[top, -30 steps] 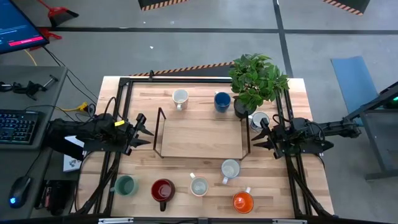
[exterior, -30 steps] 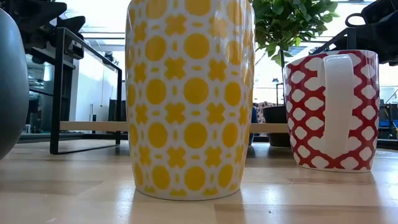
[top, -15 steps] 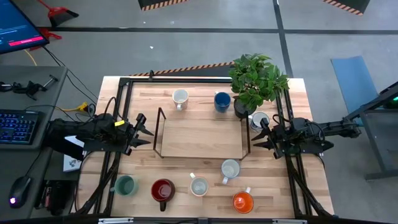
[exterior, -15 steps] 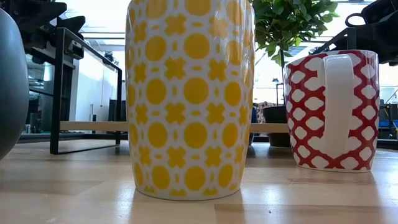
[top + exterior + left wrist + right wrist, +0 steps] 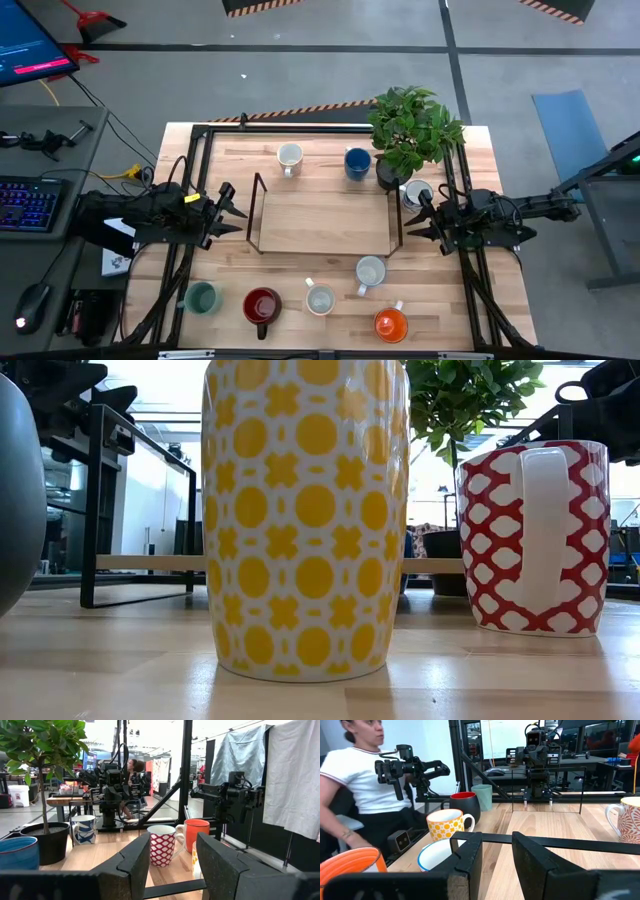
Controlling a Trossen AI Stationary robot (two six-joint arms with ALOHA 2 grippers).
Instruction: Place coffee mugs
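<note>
Waiting open and empty, the left hand [image 5: 228, 212] and right hand [image 5: 425, 216] flank small glazed ceramic mugs [image 5: 370, 270] scattered on the wooden table [image 5: 320, 190] between them—rigid, slick, breakable, best pinched at the rim.

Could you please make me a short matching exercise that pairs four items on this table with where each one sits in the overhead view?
Items:
1. blue mug
2. orange mug
3. green mug
4. plant

Places:
A. front edge, right of centre
B. front left corner
C. far right corner
D. far side, just left of the plant

Pairs: 1-D, 2-A, 3-B, 4-C
</note>
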